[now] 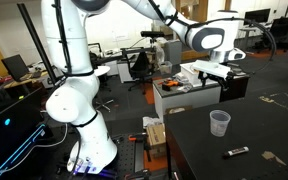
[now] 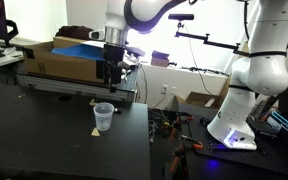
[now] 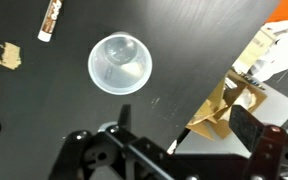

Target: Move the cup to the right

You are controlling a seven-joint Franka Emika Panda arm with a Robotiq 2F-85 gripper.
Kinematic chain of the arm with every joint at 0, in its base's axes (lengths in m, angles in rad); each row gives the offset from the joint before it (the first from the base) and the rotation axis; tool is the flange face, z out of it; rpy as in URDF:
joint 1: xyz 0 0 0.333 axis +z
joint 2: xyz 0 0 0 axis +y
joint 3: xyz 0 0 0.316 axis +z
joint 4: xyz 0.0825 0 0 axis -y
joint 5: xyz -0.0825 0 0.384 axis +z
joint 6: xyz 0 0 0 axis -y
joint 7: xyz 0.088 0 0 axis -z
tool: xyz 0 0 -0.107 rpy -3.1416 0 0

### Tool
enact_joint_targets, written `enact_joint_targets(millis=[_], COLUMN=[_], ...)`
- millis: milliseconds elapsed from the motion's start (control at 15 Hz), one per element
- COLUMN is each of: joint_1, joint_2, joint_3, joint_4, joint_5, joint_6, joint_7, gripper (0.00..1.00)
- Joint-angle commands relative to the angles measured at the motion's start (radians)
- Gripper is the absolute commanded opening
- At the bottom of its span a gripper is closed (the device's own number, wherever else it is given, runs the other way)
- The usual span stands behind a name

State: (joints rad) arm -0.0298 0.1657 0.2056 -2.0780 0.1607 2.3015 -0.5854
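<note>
The cup is a small translucent whitish plastic cup standing upright on the black table in both exterior views (image 1: pixel 219 122) (image 2: pixel 104 116). In the wrist view I look down into its round rim (image 3: pixel 120 63). My gripper hangs in the air above and behind the cup in both exterior views (image 1: pixel 216 76) (image 2: pixel 109 76), well clear of it. In the wrist view the gripper (image 3: pixel 184 130) is open and empty. The cup lies off to the side of its fingers, not between them.
A small marker-like stick (image 1: pixel 236 152) (image 3: pixel 50 20) lies on the black table (image 1: pixel 254 135) near the cup. Tape scraps (image 3: pixel 4 57) lie nearby. A long cardboard box (image 2: pixel 64 60) stands behind the table. The table edge (image 3: pixel 199 105) runs under my gripper, with cardboard boxes (image 3: pixel 229 100) on the floor.
</note>
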Motion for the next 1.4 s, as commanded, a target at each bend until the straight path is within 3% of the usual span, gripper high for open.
enact_joint_targets(millis=[0,267,1333], joint_1=[0.039,0.089,0.126], joint_2=[-0.116,-0.163,-0.151], joint_3=[-0.001,-0.018,-0.034], joint_4=[-0.070,-0.080,-0.061], joint_5=[0.082,0.069,0.051], joint_6=[-0.131,-0.213,-0.202], joint_7=[-0.075,-0.039,-0.039], gripper=[1.00,1.00,1.00])
